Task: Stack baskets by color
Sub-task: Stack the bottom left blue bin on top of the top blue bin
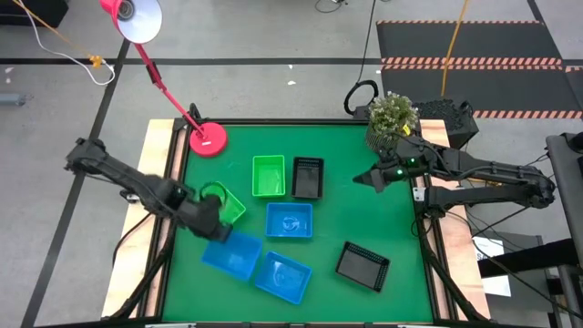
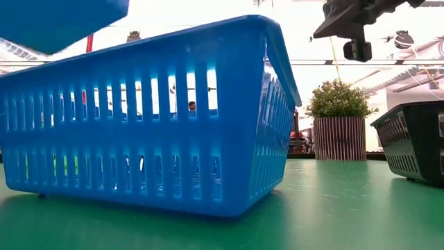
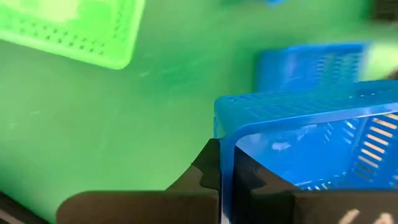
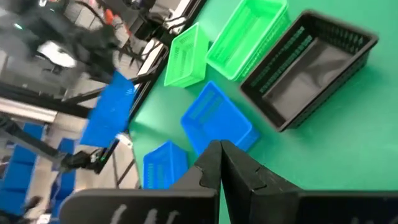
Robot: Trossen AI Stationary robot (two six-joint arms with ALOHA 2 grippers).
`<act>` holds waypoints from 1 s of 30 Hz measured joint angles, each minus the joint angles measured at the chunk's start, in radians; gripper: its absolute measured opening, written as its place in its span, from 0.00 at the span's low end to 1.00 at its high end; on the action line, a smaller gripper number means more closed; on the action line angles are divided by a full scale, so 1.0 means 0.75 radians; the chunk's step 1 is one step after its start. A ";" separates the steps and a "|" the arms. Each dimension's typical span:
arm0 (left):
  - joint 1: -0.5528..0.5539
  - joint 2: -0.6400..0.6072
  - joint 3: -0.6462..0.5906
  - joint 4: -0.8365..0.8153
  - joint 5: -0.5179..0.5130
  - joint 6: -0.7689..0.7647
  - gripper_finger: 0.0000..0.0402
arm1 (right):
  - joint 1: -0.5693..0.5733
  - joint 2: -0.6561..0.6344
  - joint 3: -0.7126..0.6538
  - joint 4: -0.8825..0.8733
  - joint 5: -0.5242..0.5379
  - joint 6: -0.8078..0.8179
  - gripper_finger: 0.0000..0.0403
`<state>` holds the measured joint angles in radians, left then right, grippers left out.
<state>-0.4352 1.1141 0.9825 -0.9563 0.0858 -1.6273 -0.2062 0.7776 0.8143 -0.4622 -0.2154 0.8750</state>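
Green-topped table (image 1: 364,182) viewed from above. Left gripper (image 1: 215,228) is seen at the table's left side, clamped on the rim of a blue slotted plastic basket (image 1: 230,254); in the left wrist view the dark fingers (image 3: 208,168) are pinched over that basket's wall (image 3: 298,124). In the low view this basket (image 2: 55,21) is seen clear of the table surface, tilted.

A second blue slotted basket (image 1: 281,276) is noted just beside it, toward the front edge. A third blue basket (image 1: 290,220) sits near the table's middle. A bright green slotted basket (image 1: 268,175) stands upright behind it, with a black slotted basket (image 1: 308,178) just beside it on the right. Another green basket (image 1: 228,206) lies tilted by the left arm. A further black basket (image 1: 363,266) is set well apart at the front right.

Right gripper (image 1: 372,177) is held above the table's right side, fingers pressed together, nothing between them.

A pink desk lamp (image 1: 208,138) and a potted plant (image 1: 392,117) are recorded at the rear corners.
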 joint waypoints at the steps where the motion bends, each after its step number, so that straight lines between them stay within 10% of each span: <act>1: 0.029 -0.012 0.046 -0.060 -0.002 0.000 0.00 | 0.000 0.000 0.000 0.002 0.017 -0.009 0.00; 12: 0.321 0.135 0.636 -0.695 -0.059 -0.009 0.00 | -0.011 -0.008 0.000 -0.058 -0.073 -0.201 0.00; 30: 0.516 0.589 1.076 -0.665 0.004 0.119 0.00 | -0.011 -0.166 0.000 -0.345 -0.174 -0.462 0.00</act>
<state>-0.0485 1.5555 1.7893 -1.4554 0.0889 -1.5382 -0.2142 0.6531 0.8143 -0.7206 -0.3461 0.5286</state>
